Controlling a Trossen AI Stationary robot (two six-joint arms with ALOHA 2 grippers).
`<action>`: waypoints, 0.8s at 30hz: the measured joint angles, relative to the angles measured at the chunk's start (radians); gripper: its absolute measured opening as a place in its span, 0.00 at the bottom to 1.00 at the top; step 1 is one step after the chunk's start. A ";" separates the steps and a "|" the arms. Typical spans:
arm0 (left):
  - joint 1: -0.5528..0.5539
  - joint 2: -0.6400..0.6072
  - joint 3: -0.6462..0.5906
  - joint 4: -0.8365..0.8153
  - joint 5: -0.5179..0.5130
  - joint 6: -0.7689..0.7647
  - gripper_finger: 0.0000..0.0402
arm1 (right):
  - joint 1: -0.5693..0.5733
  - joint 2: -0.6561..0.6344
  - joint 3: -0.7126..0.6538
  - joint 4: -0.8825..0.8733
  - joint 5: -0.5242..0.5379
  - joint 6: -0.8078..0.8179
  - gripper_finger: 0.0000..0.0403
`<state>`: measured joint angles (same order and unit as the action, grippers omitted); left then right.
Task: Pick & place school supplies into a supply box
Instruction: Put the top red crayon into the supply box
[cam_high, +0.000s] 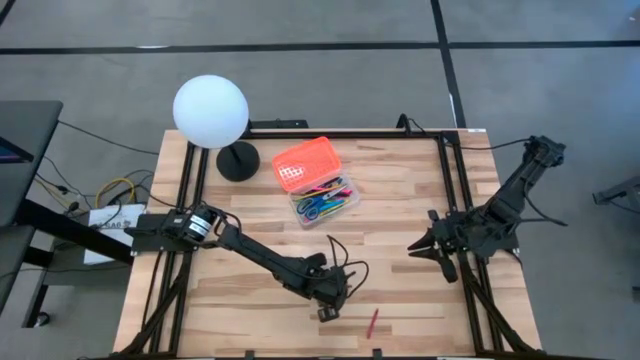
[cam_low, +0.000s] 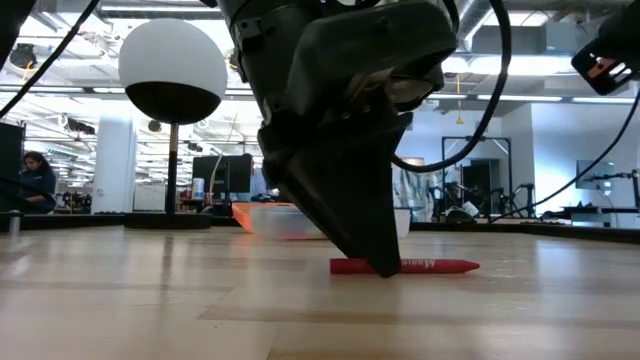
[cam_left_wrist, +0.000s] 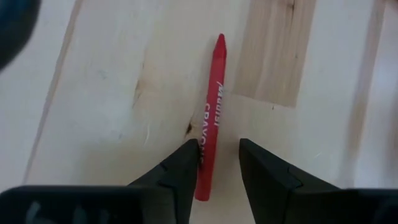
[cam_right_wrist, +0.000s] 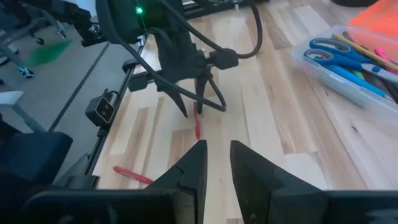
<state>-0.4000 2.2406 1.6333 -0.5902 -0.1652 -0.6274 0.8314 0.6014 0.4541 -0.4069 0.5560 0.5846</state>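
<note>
A red crayon (cam_left_wrist: 212, 93) lies flat on the wooden table, also seen in the low view (cam_low: 430, 266). My left gripper (cam_left_wrist: 218, 148) points steeply down over it, open, with one finger on each side near the crayon's blunt end. The high view shows this gripper (cam_high: 327, 313) near the table's front edge. The clear supply box (cam_high: 325, 198) stands behind it with blue scissors (cam_high: 312, 207) and several coloured pens inside. Its orange lid (cam_high: 305, 163) rests beside it. My right gripper (cam_right_wrist: 218, 155) waits at the table's right (cam_high: 415, 248), open by a narrow gap and empty. My left gripper comes from above, fingers across the crayon near its blunt end (cam_left_wrist: 202, 186). One fingertip (cam_left_wrist: 186, 155) stands right against the crayon's side; I cannot tell whether it touches. The other fingertip stands apart from it. The crayon lies flat on the table.
A second red crayon (cam_high: 373, 322) lies near the front edge, to the right of my left gripper. A white globe lamp (cam_high: 211, 112) on a black foot stands at the far left. Black frame rails (cam_high: 445, 200) run along the table's sides.
</note>
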 joint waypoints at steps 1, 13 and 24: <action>0.000 0.000 0.000 -0.003 -0.001 0.014 0.28 | 0.000 0.000 0.000 -0.005 0.000 0.003 0.16; 0.008 0.000 -0.001 -0.025 0.000 0.055 0.03 | 0.000 0.000 0.000 -0.036 0.003 0.018 0.16; 0.016 0.003 0.048 -0.138 -0.001 0.040 0.02 | 0.000 0.000 0.000 -0.053 0.003 0.018 0.16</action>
<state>-0.3836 2.2436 1.6809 -0.7281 -0.1661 -0.5872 0.8310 0.6014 0.4545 -0.4604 0.5591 0.6029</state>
